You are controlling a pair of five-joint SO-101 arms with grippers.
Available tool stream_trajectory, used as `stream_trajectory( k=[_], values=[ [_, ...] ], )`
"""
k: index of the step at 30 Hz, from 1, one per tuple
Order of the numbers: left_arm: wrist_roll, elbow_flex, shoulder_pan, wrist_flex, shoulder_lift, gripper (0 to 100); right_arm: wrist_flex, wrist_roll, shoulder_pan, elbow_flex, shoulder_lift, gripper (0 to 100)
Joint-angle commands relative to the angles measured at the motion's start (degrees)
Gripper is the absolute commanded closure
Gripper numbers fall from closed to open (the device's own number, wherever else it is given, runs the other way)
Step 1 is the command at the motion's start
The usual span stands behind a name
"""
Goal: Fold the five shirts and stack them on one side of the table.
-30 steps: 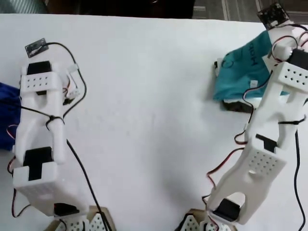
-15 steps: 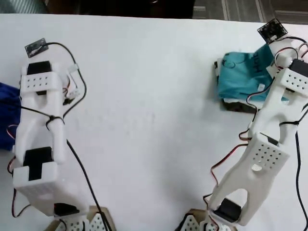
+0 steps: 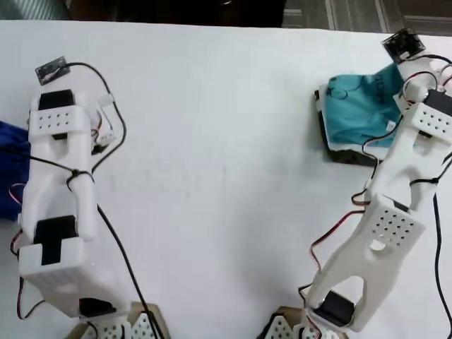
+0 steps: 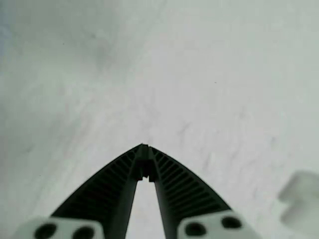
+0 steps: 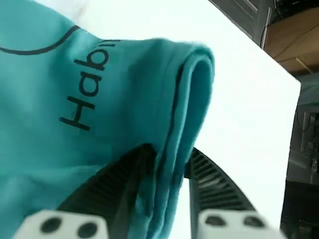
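Observation:
A folded teal shirt [image 3: 357, 106] with dark print lies on a stack of folded shirts [image 3: 346, 152] at the table's right side. My right gripper [image 5: 168, 162] is open around a folded edge of the teal shirt [image 5: 99, 94], which is loose between its dark fingers [image 5: 134, 167]. The right arm [image 3: 395, 183] covers the shirt's right part from above. My left gripper [image 4: 143, 160] is shut with nothing in it, over bare white table [image 4: 199, 74]. The left arm [image 3: 60, 176] sits at the left side.
A blue cloth [image 3: 10, 166] lies at the table's left edge beside the left arm. Cables [image 3: 116, 134] run along both arms. The white table [image 3: 219, 155] stretches between the arms. A dark floor shows past the far edge.
The right arm has brought the teal shirt's right edge down and inward, and the shirt lies flatter on the stack. The left arm has not moved.

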Motion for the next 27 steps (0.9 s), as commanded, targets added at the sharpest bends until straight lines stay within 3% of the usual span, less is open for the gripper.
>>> stream_trajectory(
  k=[1,5,8,10,17,27],
  values=[
    [-0.4,-0.2,-0.4,0.4,-3.2,97,-1.2,-5.5,1.2,-3.5,-2.6,87.8],
    [-0.4,-0.2,-0.4,0.4,-3.2,97,-0.4,-17.4,1.2,-7.4,-4.8,87.8],
    [-0.4,-0.2,-0.4,0.4,-3.2,97,6.8,-22.3,1.2,-9.1,-7.0,92.0],
    [-0.5,-0.2,-0.4,0.4,-3.2,97,12.4,-22.3,1.2,-9.4,-8.1,99.1],
    [-0.5,-0.2,-0.4,0.2,-3.3,97,28.4,-18.1,1.2,-8.8,-7.7,97.9],
    [-0.5,-0.2,-0.4,0.4,-3.2,97,29.7,-13.6,5.8,-9.5,3.0,97.9]
  ],
)
